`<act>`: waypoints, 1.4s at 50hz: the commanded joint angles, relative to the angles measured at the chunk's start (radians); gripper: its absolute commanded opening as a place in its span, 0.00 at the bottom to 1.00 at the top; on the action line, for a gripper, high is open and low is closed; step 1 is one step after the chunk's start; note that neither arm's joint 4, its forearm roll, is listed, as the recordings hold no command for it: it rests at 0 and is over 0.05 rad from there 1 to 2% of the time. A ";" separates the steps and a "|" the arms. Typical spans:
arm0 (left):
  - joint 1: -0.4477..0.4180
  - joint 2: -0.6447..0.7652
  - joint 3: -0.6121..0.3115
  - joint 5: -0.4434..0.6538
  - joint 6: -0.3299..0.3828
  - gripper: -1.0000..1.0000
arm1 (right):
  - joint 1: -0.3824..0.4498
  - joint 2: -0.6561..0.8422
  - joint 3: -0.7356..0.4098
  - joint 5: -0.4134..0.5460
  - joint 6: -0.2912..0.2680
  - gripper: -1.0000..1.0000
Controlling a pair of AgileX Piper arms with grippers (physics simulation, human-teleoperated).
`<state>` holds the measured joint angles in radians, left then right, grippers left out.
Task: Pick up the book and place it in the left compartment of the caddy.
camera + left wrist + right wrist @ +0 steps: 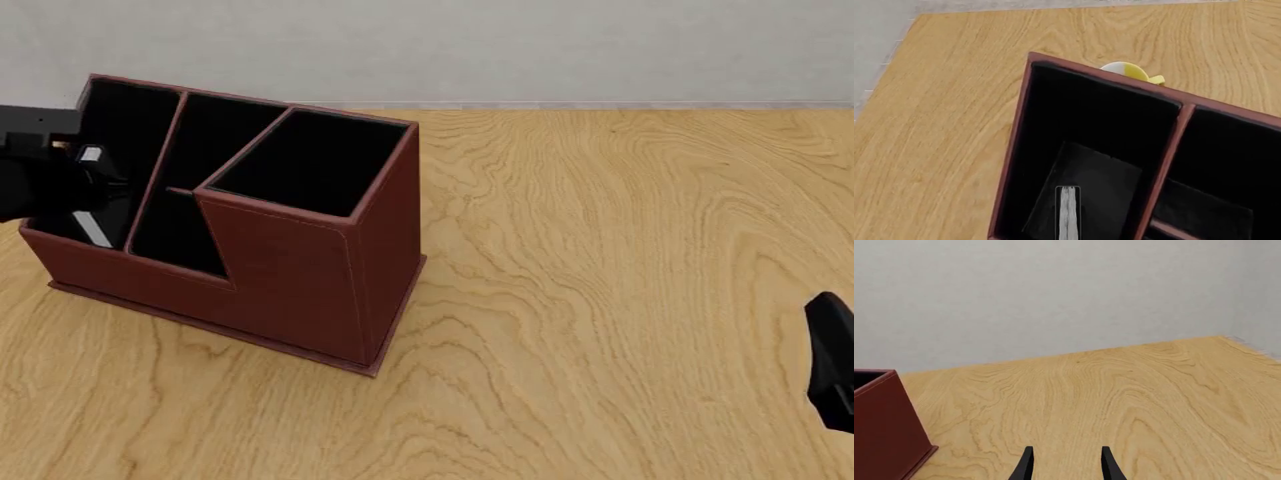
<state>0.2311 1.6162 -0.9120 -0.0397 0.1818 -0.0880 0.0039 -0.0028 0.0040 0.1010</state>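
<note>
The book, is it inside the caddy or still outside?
Inside. The book's white page edge stands within the left compartment of the caddy.

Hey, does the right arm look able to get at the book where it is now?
Probably not easily. The book sits inside the left compartment of the caddy, with the left gripper there; the right gripper is across the table, with the caddy's taller sections between.

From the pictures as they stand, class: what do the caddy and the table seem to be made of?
The caddy: looks like red-brown leather or imitation, going by its faintly grained matte walls; its compartments are lined plain matte black. The table: looks like light wood, with swirling grain lines and a smooth, low-sheen finish. Being simulator renders, both are appearances only.
</note>
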 commanded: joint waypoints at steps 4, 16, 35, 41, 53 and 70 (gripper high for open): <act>-0.001 0.010 -0.004 -0.025 0.008 0.00 | -0.003 0.000 -0.001 -0.001 0.001 1.00; 0.000 0.031 -0.006 -0.035 0.005 0.00 | -0.005 0.000 -0.001 0.000 0.002 1.00; 0.001 0.047 -0.011 -0.043 0.010 0.00 | -0.008 0.000 0.001 -0.001 0.008 1.00; 0.006 0.049 -0.010 -0.049 0.016 0.00 | -0.008 0.000 0.000 -0.001 0.009 1.00; 0.011 0.051 -0.012 -0.048 0.018 0.00 | -0.010 0.000 0.000 -0.002 0.010 1.00; 0.006 0.059 -0.008 -0.048 0.015 0.00 | -0.011 -0.001 -0.003 0.001 0.008 1.00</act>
<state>0.2392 1.6793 -0.9109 -0.0871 0.1810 -0.0984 0.0031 -0.0038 0.0032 0.1096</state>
